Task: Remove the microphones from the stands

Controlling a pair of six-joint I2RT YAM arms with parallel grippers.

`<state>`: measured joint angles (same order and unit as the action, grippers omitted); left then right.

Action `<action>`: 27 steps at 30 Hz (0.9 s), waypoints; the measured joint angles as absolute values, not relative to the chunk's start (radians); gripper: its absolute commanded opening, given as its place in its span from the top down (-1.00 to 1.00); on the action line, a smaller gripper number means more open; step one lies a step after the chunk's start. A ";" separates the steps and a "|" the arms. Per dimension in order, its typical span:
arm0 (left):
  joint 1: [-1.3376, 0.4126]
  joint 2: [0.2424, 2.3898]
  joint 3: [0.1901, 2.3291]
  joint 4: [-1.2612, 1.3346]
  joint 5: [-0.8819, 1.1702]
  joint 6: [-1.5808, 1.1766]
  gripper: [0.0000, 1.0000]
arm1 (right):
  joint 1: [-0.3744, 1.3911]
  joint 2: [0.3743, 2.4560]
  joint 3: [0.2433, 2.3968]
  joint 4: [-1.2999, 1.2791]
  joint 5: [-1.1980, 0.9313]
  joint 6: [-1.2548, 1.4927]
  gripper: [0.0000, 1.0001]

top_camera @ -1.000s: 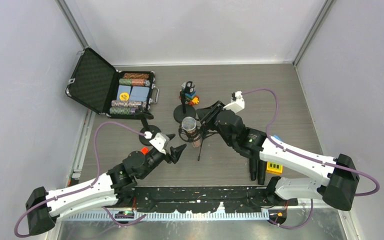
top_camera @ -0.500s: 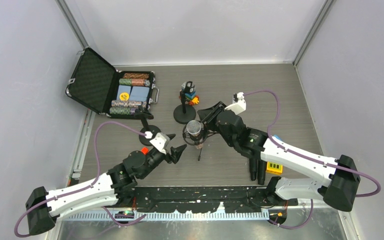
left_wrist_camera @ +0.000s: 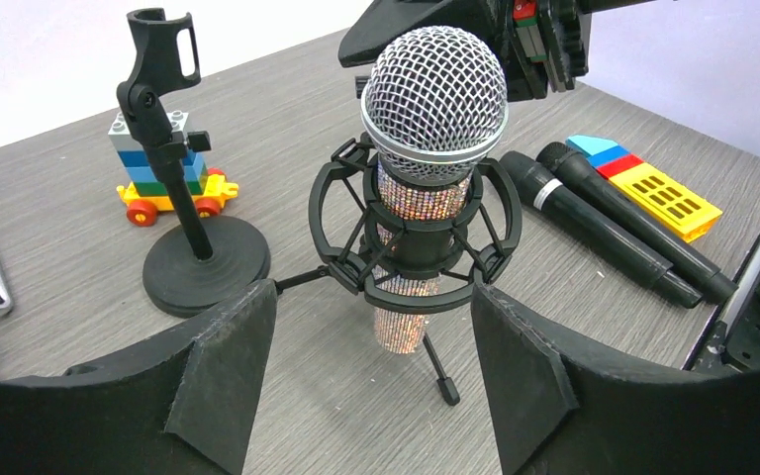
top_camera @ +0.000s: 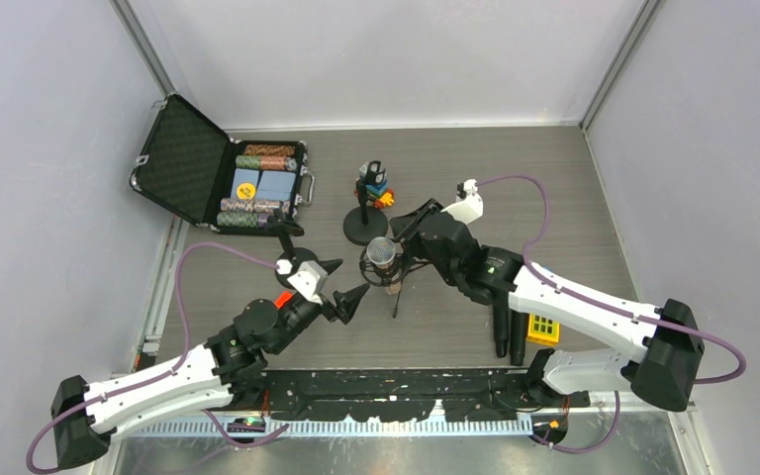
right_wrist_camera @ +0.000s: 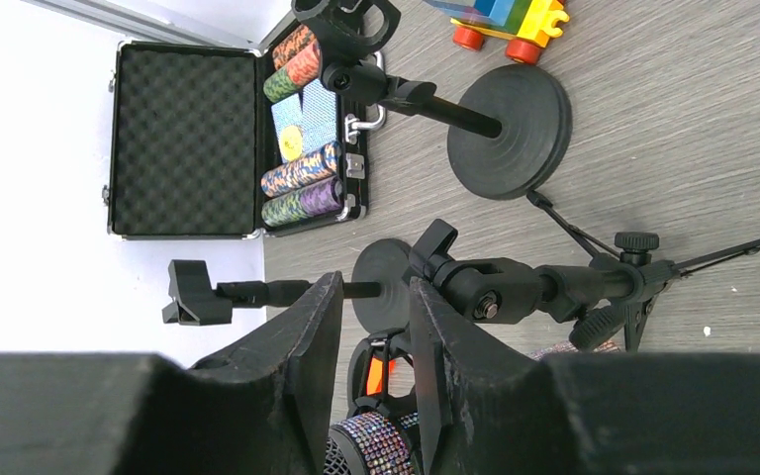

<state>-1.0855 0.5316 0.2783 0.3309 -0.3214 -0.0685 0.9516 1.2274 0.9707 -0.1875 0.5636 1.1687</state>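
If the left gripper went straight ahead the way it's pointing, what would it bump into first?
Most likely the sparkly microphone, sitting in its black shock mount. The left gripper has its open jaws aimed right at it, with nothing in between.

Over the last second I see my left end effector (top_camera: pixel 346 279) spread its jaws wider, while the right end effector (top_camera: pixel 404 236) stays almost still.
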 measured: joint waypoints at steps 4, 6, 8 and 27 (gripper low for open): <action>-1.085 0.567 0.286 0.329 -0.319 -0.064 -0.53 | 0.952 1.211 0.945 -0.168 0.564 1.191 0.24; -1.085 0.588 0.299 0.331 -0.315 -0.062 -0.54 | 0.952 1.205 0.944 -0.179 0.574 1.209 0.23; -1.085 0.611 0.309 0.332 -0.312 -0.061 -0.55 | 0.962 1.204 0.942 -0.194 0.611 1.240 0.22; -1.085 0.677 0.357 0.346 -0.321 -0.020 -0.56 | 1.121 1.209 0.795 0.038 0.928 1.493 0.07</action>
<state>-1.0855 0.6773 0.3569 0.3462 -0.3210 -0.0200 1.1213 1.2091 0.7948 0.0383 0.9279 1.4933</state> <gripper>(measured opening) 0.784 0.443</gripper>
